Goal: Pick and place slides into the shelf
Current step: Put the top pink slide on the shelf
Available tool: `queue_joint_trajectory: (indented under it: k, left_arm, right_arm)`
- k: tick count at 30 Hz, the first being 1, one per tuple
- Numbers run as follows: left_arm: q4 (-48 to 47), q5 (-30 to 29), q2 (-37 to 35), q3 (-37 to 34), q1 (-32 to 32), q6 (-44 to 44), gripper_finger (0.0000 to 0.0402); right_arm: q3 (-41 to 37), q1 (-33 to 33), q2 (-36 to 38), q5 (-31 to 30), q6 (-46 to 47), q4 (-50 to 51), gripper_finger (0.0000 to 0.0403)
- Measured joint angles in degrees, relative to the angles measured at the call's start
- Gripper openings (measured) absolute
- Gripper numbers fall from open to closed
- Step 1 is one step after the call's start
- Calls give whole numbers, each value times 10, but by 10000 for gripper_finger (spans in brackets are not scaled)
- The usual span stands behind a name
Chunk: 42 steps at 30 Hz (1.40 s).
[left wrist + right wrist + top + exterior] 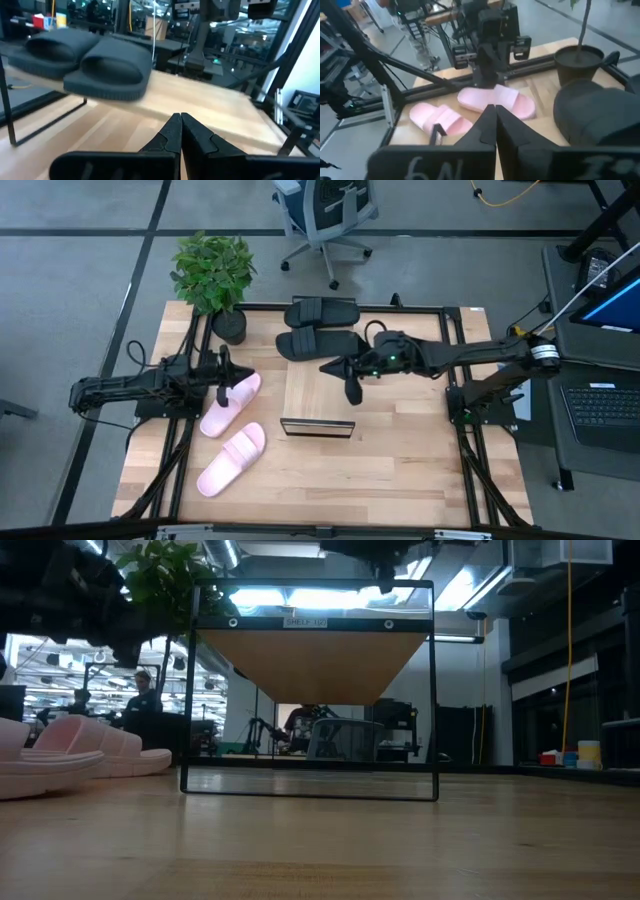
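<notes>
Slides: two black open-toe rubber slides [322, 330] are lying side by side on the far end of the low shelf with the light wood plank top and dark frame [318, 398]; two pale pink wide-strap slides [231, 432] are lying on the wooden bench [400, 470], left of the shelf.
Progress: about half seems done; the pink pair is waiting.
Left pincer [222, 377]: pressed together, holding nothing, hovering at the nearer pink slide's edge.
Right pincer [338, 367]: pressed together, empty, hanging over the shelf beside the black pair.
</notes>
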<state>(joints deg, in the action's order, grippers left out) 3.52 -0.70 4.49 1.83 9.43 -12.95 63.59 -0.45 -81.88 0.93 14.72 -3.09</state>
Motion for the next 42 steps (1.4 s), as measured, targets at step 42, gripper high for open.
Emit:
queue_joint_trajectory:
  k: [42]
  left_arm:
    - [-334,-111,105,281,-2,-308,0]
  right_arm:
    - [-210,-12,165,-74,-3,-97,3]
